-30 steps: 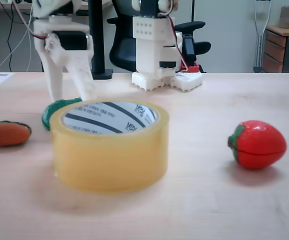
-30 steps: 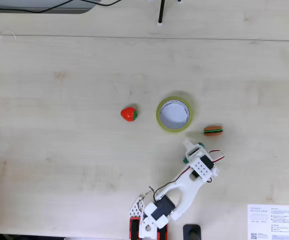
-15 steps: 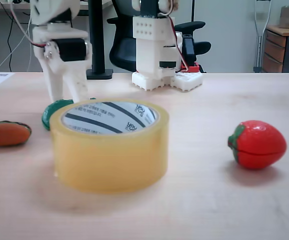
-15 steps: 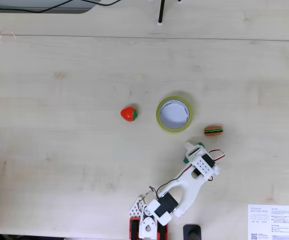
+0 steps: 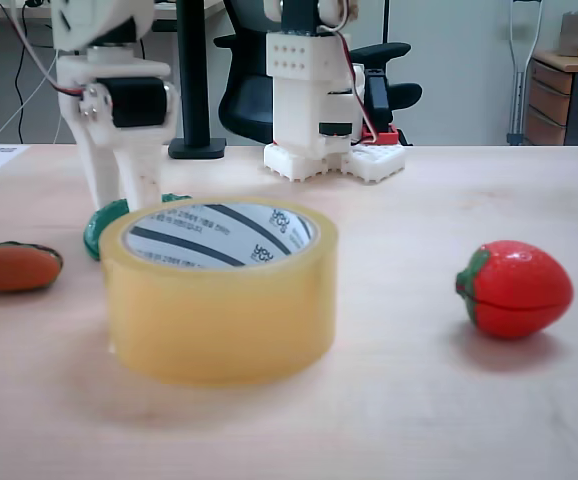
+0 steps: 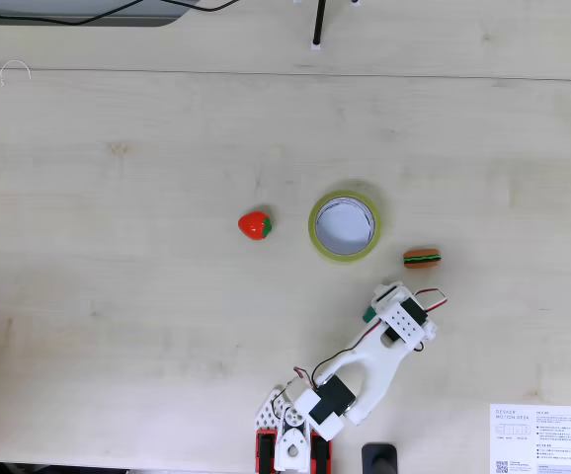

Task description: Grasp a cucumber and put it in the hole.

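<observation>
Table [image 6: 118,148]: pale wood, office behind.
Cucumber [image 5: 104,220]: lying behind tape roll [image 5: 219,290], within reach.
Jaws [image 5: 127,192]: lowered over cucumber; spread or pressed, cannot tell.
Hole [image 6: 344,226]: empty.

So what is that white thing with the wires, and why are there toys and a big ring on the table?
The white thing is a small robot arm bolted to a wooden table. One fixed camera looks down from above; the other sits low on the table, facing the arm. At the arm's end is a gripper, like two fingers. It is down over a little green toy cucumber, but the pictures do not show whether it is gripping it. The big yellow ring is a roll of tape, and the hole in its middle is where the cucumber should go. Also on the table are a red strawberry toy and an orange toy.
</observation>
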